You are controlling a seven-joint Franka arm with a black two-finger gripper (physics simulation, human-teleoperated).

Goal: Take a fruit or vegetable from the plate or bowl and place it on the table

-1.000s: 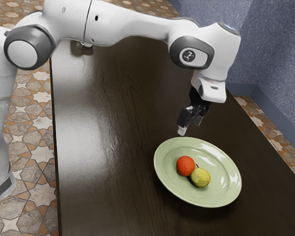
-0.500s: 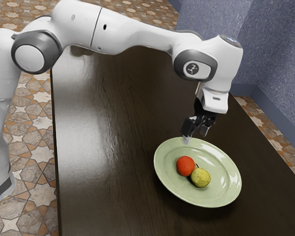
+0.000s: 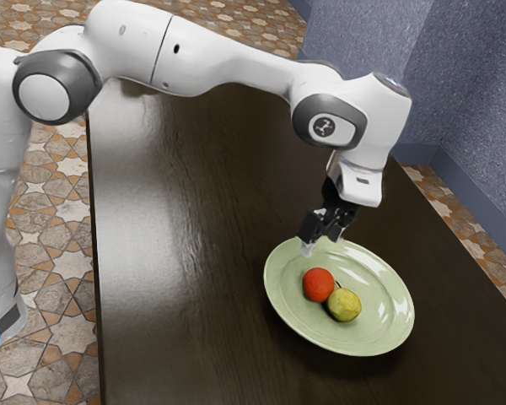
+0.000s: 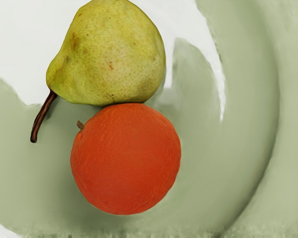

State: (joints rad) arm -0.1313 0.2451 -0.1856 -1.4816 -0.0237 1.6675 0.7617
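Where the orange lies, the pear touches it.

From my end I read one sign only: small round dark emblem, pale branching figure inside. Sits on pale oval cap of arm's wrist joint, toward exterior view's right. Lettering: none I can make out. Below it, small dark mark on white hand housing, too small for me to tell what it is.
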